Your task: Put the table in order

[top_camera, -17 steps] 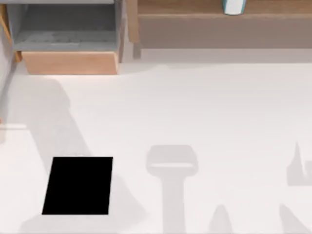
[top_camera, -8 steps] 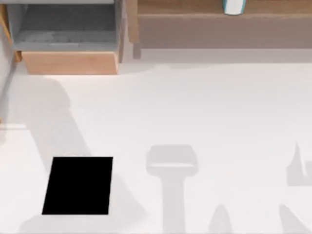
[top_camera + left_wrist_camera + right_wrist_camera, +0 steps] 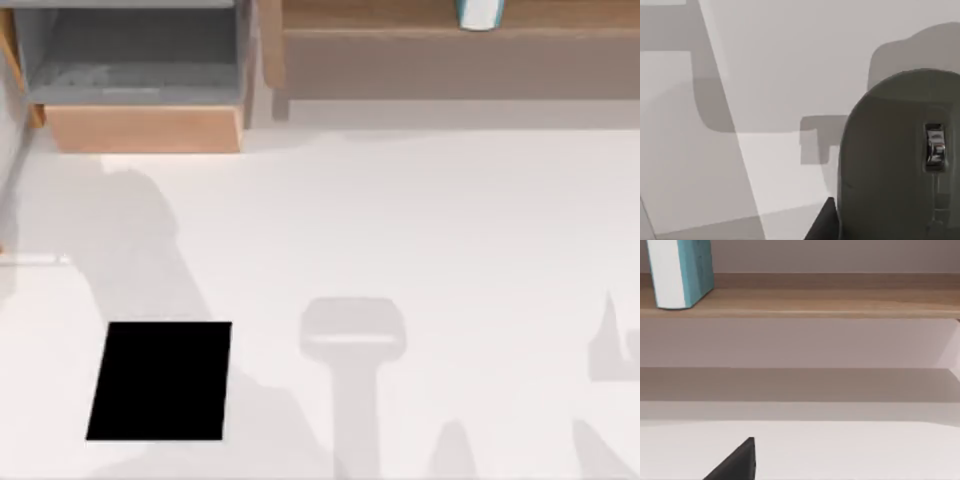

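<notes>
Table (image 3: pixel 450 220) is taking up nearly all of the top view: big, flat, white, rigid and heavy. It is not something to grab, so the tidying is falling to the loose items. A black pad (image 3: pixel 160 380) is lying flat near the front left, well apart from the wooden drawer (image 3: pixel 140 70) that is sitting open at the back left with its grey inside showing. A wooden shelf (image 3: pixel 450 50) is running along the back, with a teal-and-white book (image 3: pixel 478 14) standing on it.

In the left wrist view a grey mouse (image 3: pixel 900 160) is sitting right beside the left gripper (image 3: pixel 822 220) and casting a shadow away from itself onto the table. It looks lifted, so the left gripper is judged to be clamping it. The mouse is probably light and hard with a smooth, rounded shell that is likely slippery, so it is best pinched across its flat sides, not over the hump. The pad looks thin and flat, so it probably needs catching at an edge.

The right gripper (image 3: pixel 735 462) is hovering low over the table and facing the shelf; whether it is open or closed cannot be told.
</notes>
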You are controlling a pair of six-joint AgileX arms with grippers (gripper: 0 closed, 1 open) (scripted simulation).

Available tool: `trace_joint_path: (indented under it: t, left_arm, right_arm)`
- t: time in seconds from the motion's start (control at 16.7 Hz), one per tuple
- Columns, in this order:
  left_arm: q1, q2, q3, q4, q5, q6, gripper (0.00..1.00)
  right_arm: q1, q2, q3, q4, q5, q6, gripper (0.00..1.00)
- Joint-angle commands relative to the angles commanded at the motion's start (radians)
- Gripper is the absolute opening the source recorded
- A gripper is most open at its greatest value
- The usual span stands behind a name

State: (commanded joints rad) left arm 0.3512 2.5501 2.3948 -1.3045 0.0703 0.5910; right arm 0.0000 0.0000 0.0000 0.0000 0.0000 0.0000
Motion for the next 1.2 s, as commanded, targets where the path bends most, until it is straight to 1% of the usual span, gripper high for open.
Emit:
trace_joint_path:
  t: [0.24, 0.48, 0.78, 1.2]
  left_arm:
    - [-0.013, -0.150, -0.106, 0.047, -0.009, -0.112, 0.00]
    - [-0.081, -0.325, -0.250, 0.131, -0.024, -0.255, 0.00]
    - [-0.246, -0.523, -0.508, 0.253, -0.044, -0.458, 0.00]
    - [-0.526, -0.736, -0.955, 0.412, -0.079, -0.745, 0.00]
  right_arm:
    - [0.000, 0.000, 0.000, 0.000, 0.000, 0.000, 1.00]
    - [0.000, 0.000, 0.000, 0.000, 0.000, 0.000, 1.00]
    - [0.000, 0.000, 0.000, 0.000, 0.000, 0.000, 1.00]
    - [0.000, 0.000, 0.000, 0.000, 0.000, 0.000, 1.00]
